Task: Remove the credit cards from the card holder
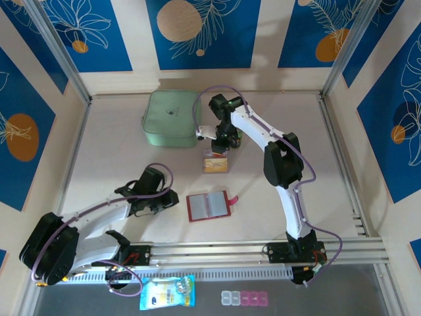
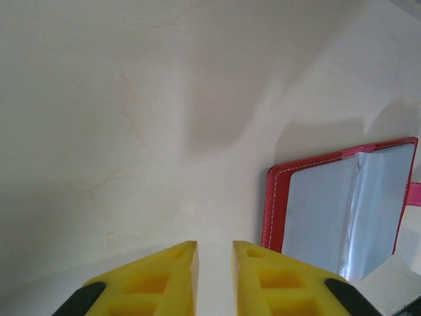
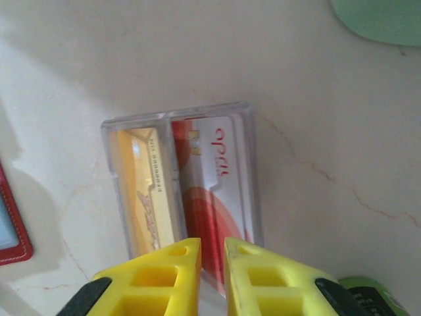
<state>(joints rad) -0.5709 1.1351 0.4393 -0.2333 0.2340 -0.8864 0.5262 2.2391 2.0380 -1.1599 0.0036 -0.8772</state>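
Under both grippers spreads the pale table [image 1: 118, 151]. Close to the right gripper [image 3: 212, 247], ahead and to its left, sits the mint-green case [image 1: 172, 117]. The card holder [image 1: 209, 205] lies opened flat between the two arms. It is ahead and to the right of the left gripper [image 2: 215, 249], and on the near side of the right one, apart from both. Its clear pockets look empty, though part of the far leaf is hidden.

Just ahead of and beneath the right fingertips is a clear tray [image 3: 245, 115]. The credit cards [image 3: 210, 171] lie side by side in it, the orange-tan card [image 3: 141, 197] on the near side and the red one under the fingers.

Each gripper has its jaws parted by a narrow slit and grasps nothing.

The step looks like letting go of the red card. The right gripper should part a little wider and then rise straight up, so that no pad drags the card or tips the tray. A look into the holder's pockets would then confirm that none remain.
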